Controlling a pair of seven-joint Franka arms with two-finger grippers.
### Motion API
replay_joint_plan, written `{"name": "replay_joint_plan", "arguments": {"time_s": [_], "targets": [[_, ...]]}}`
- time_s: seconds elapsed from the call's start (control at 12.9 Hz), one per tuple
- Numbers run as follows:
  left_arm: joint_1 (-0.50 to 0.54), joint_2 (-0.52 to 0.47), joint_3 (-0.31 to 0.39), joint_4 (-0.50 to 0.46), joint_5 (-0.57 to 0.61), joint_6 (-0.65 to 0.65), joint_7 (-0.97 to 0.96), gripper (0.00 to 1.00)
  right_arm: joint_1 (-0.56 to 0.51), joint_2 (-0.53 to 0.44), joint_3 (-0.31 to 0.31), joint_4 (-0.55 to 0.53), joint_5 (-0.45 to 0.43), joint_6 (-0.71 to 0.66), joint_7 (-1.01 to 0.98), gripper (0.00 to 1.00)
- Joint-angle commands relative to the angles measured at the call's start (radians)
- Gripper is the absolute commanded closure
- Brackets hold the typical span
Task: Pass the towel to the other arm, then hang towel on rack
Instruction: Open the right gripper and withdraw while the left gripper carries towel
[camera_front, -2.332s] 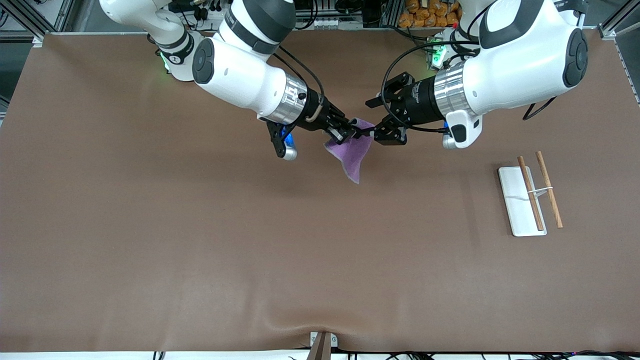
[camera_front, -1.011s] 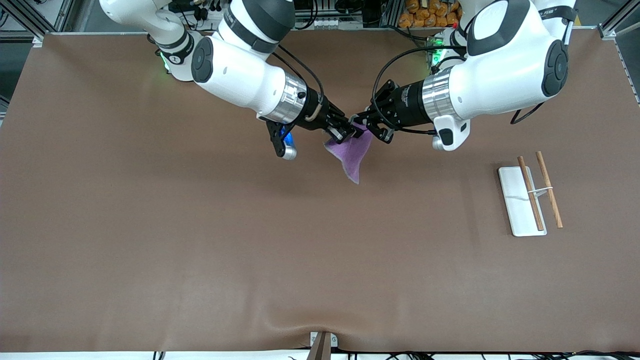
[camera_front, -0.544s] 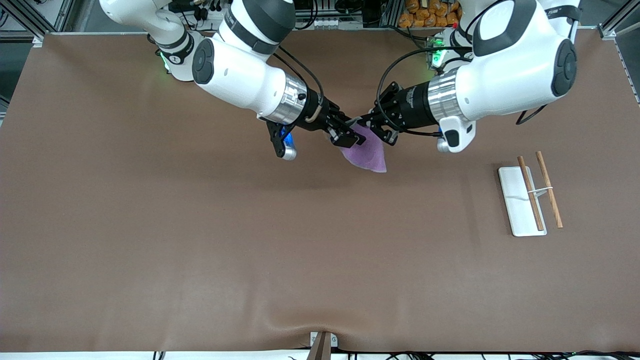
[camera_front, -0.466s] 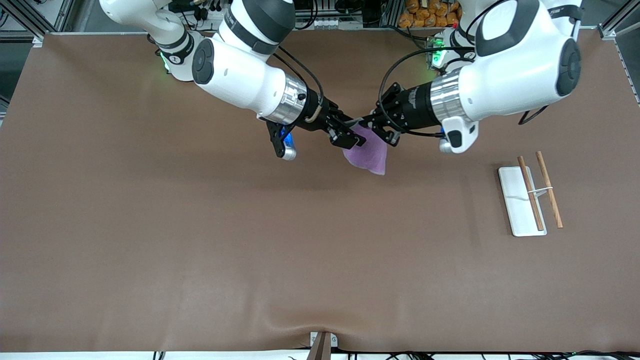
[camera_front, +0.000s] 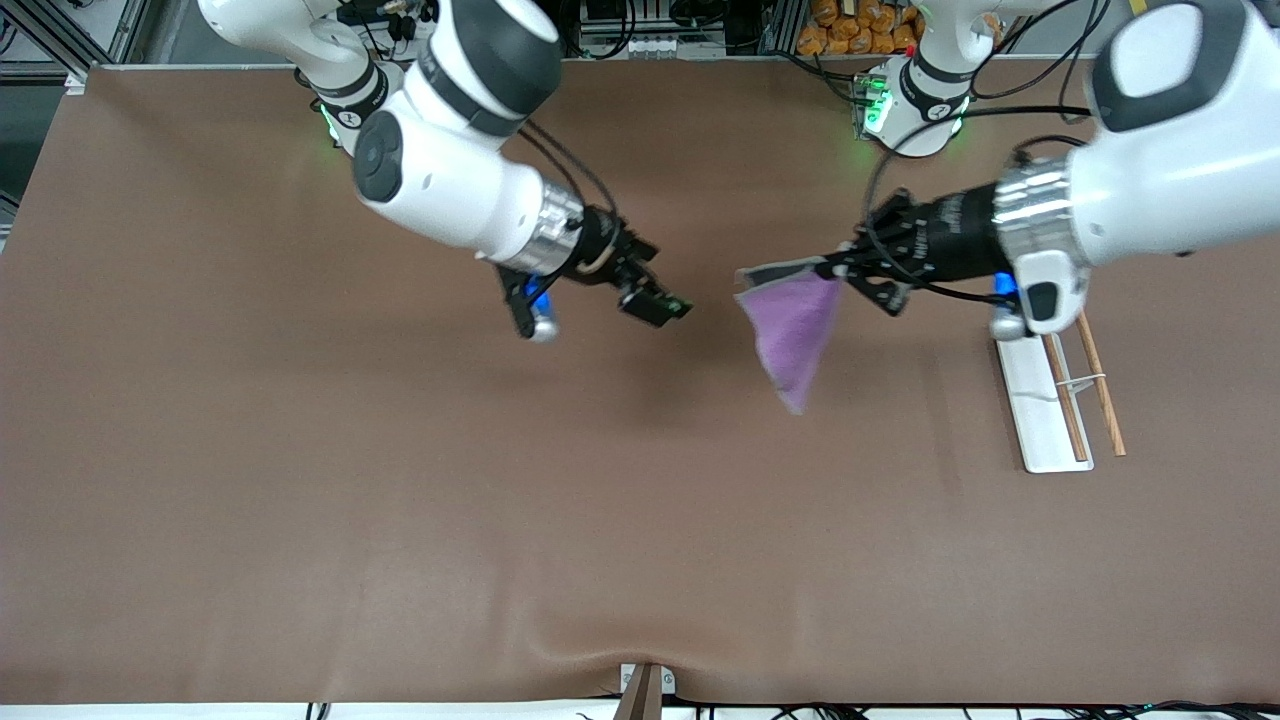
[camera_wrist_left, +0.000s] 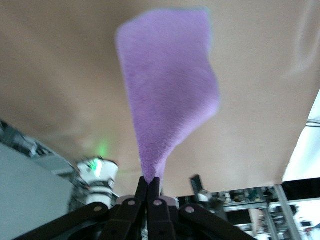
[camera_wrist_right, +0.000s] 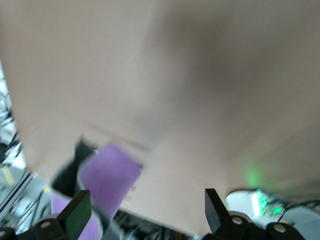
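The purple towel (camera_front: 792, 330) hangs by one corner from my left gripper (camera_front: 838, 270), which is shut on it above the table, between the table's middle and the rack. In the left wrist view the towel (camera_wrist_left: 167, 95) droops from the pinched fingertips of the left gripper (camera_wrist_left: 150, 184). My right gripper (camera_front: 660, 295) hovers over the middle of the table, open and empty. Its two fingers (camera_wrist_right: 78, 212) stand wide apart in the right wrist view, with the towel (camera_wrist_right: 107, 180) showing farther off. The rack (camera_front: 1035, 410), a white base with two brown rods (camera_front: 1063, 400), lies toward the left arm's end, partly under the left wrist.
The brown table cover (camera_front: 400, 480) has a slight wrinkle near its front edge by a small bracket (camera_front: 643, 688). Cables and orange items (camera_front: 850, 25) crowd the strip along the robots' bases.
The right gripper has opened, let go of the towel and drawn back toward its own end. The left arm has carried the towel toward the rack.
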Motion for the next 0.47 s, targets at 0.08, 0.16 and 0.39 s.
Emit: {"name": "replay_joint_plan", "arguments": {"time_s": [0.08, 0.16, 0.39], "targets": [[0.01, -0.001, -0.007, 0.01, 0.163, -0.061, 0.276, 1.0, -0.135, -0.03, 0.011, -0.006, -0.107, -0.186, -0.156, 0.0], [0.01, -0.001, -0.007, 0.01, 0.206, -0.072, 0.335, 1.0, -0.189, -0.035, 0.011, -0.006, -0.113, -0.243, -0.257, 0.0], [0.013, -0.007, -0.007, 0.01, 0.379, -0.133, 0.6, 1.0, -0.322, -0.064, 0.011, -0.006, -0.255, -0.379, -0.57, 0.0]]}}
